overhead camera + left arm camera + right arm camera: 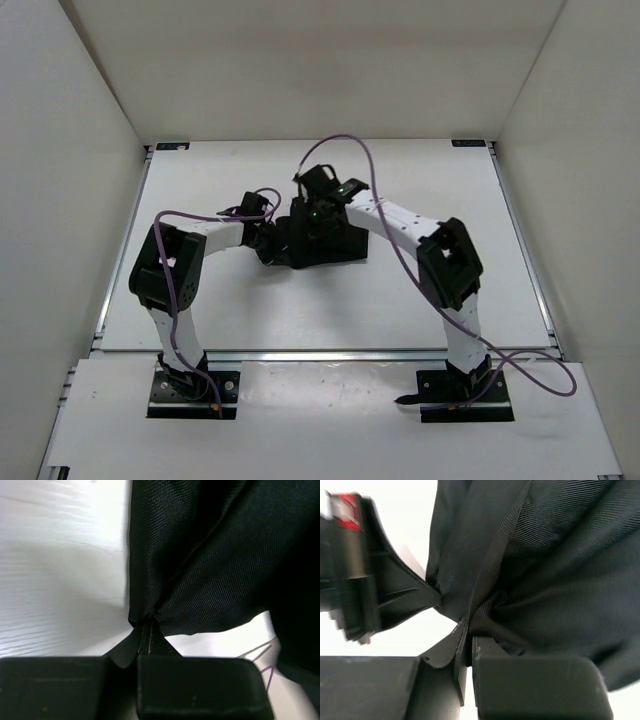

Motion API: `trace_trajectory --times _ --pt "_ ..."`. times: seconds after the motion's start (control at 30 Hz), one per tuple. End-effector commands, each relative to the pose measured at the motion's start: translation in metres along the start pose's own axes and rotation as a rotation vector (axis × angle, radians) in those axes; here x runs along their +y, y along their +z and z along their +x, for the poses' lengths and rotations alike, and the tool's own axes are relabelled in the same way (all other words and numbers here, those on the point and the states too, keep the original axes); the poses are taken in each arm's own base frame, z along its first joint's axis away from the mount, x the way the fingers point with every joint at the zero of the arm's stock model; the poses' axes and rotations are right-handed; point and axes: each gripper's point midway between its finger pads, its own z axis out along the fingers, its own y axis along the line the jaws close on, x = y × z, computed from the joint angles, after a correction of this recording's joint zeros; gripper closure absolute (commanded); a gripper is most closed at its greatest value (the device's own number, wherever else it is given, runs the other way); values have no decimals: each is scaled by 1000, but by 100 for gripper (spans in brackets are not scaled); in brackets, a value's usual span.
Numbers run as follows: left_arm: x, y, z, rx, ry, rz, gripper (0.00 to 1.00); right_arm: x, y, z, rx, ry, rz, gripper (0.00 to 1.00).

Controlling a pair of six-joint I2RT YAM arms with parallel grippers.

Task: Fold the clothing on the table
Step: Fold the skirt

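From above and behind the bases, the top camera looks down over the whole table. The wrist cameras peer past the left gripper and right gripper, very close to the clothing, which all three views share.

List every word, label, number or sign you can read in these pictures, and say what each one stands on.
No text can be read.
A red label on the black part at the left of the right wrist view: blurred.
One dark tag at the far left corner of the table: too small.
Another dark tag at the far right corner: too small.
The clothing: no print shows.
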Motion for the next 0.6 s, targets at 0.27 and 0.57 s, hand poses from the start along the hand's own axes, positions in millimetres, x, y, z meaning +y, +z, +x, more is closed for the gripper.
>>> trace_trajectory --times 0.27,0.57 --pt "20 -6 13 32 11 -25 100 48 48 44 128 -165 -99 100" --pt "20 -17 19 67 7 -12 87 54 42 34 69 -211 -76 98"
